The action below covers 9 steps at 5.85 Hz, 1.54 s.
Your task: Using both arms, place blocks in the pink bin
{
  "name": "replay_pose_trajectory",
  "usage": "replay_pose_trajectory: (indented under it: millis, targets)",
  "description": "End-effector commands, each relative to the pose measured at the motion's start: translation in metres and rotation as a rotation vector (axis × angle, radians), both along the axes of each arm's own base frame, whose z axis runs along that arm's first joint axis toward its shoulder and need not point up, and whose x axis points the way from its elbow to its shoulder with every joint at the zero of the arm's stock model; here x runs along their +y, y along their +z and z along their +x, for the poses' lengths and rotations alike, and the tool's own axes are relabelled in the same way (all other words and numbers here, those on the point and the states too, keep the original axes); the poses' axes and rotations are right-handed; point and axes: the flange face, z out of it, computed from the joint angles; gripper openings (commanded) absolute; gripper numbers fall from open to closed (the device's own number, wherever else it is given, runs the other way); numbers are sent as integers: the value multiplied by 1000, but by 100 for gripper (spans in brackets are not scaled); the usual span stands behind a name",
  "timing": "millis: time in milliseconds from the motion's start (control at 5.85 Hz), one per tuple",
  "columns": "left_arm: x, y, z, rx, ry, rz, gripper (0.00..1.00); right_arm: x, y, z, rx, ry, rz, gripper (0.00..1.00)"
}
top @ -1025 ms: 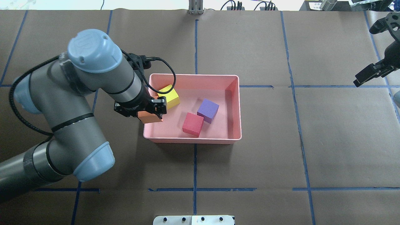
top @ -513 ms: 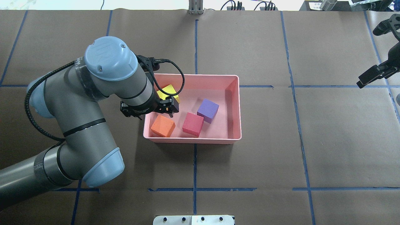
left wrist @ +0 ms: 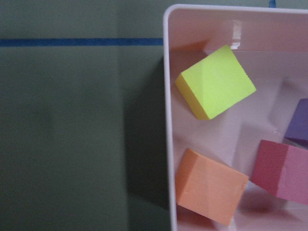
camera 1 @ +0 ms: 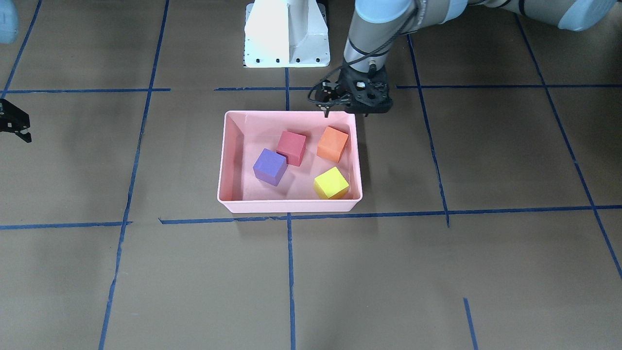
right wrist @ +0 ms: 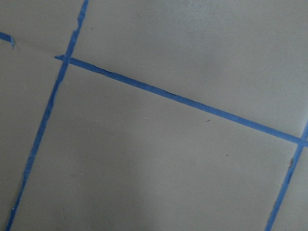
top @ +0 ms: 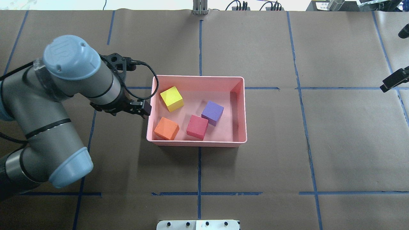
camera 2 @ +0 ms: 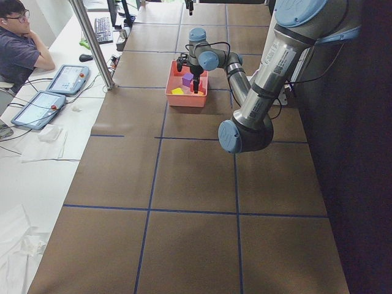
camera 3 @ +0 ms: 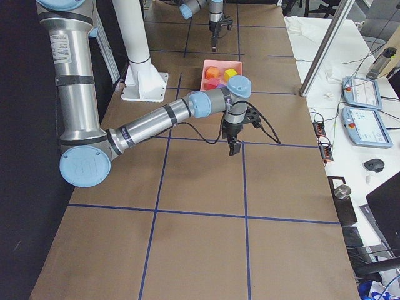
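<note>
**Brown-paper table (top: 287, 159), pink bin (top: 196, 144) loaded**

Brown paper across the whole surface, gridded with blue tape lines (top: 199, 41). Left gripper (top: 146, 108) just outside the bin's wall on the robot's left, pointing down, close beside the rim at about mid-length. Mostly hidden under the wrist, so cannot tell how far spread; nothing seen in its grasp. Just inside that wall, nearest the gripper: orange block (top: 166, 128) flat on the floor in the corner toward the robot, and yellow-green block (top: 172, 99) toward the far corner, turned at a slant. Further in: red-pink block (top: 197, 126) just beside the orange one, a narrow gap between, and purple block (top: 212, 112) close against the red-pink one's far corner, touching or not impossible to tell. Well apart from the bin, at the right edge of the overhead view: right gripper (top: 393, 83), above plain paper and tape. Only partly in frame, but spread wide open. On the robot's side of the table, beyond the bin in the front-facing view: white pedestal base (camera 1: 286, 34).
</note>
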Motion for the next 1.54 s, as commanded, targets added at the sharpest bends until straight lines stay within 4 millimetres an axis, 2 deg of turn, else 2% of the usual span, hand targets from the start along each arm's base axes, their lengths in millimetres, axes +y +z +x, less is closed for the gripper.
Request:
replay_pose_trajectory:
  millis: [0, 171, 342, 513, 684, 854, 1025, 1196, 1367]
  targets:
    - [-38, 86, -109, -79, 111, 108, 100, 20, 45, 59, -17, -38, 21, 100]
    - [-57, 136, -192, -91, 171, 149, 100, 32, 71, 89, -15, -51, 30, 100]
    - [-68, 196, -268, -86, 210, 149, 100, 43, 96, 111, -20, -23, -8, 100]
    - [-65, 253, -329, -24, 216, 108, 100, 46, 117, 120, -19, 0, -52, 100]
    - [-28, 315, -359, -26, 180, -14, 100, 54, 126, 122, -16, 10, -80, 100]
    - [-20, 340, -364, -32, 173, -68, 100, 54, 126, 121, -17, 11, -81, 100]
    - [-18, 369, -389, -36, 123, -122, 100, 53, 125, 121, -18, 11, -79, 100]
    - [-13, 386, -404, -37, 87, -173, 100, 53, 124, 121, -18, 11, -78, 100]
    - [-2, 400, -405, -38, 87, -202, 100, 51, 122, 121, -18, 11, -73, 100]
